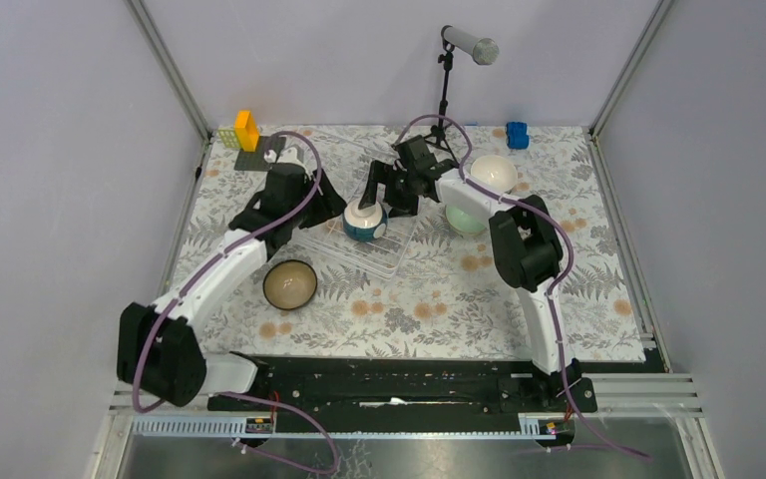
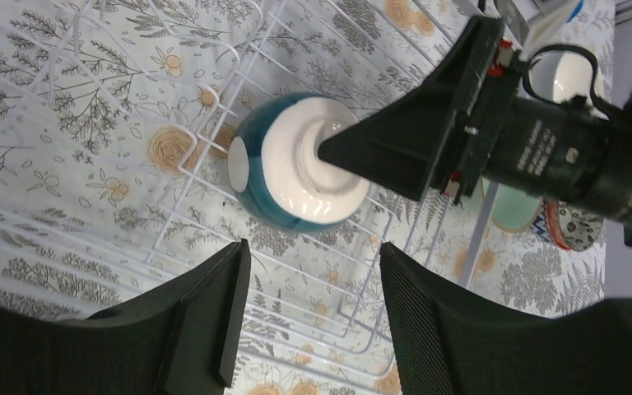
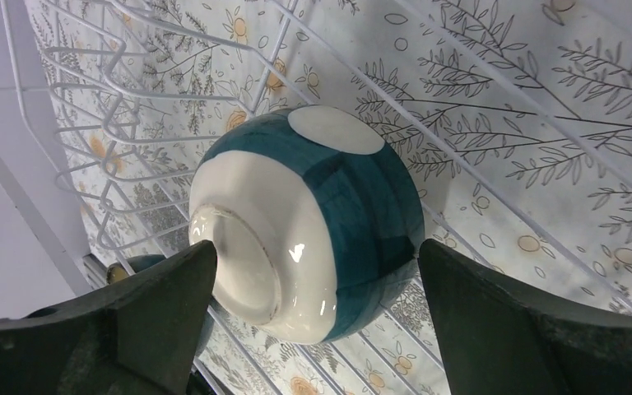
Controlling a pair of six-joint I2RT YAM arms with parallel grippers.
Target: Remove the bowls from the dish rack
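A teal and white bowl lies on its side in the clear ribbed dish rack at mid table. My right gripper is open and straddles this bowl. One finger is at its white foot and the other stands just off its teal side. In the left wrist view one right finger touches the bowl's base. My left gripper is open and empty, hovering over the rack just left of the bowl. A dark bowl with a cream inside sits on the cloth in front of the rack.
A white bowl and a pale green bowl sit right of the rack, with a patterned bowl beside them. A small black mat with yellow and orange blocks is at back left. A microphone stand and a blue block are at the back.
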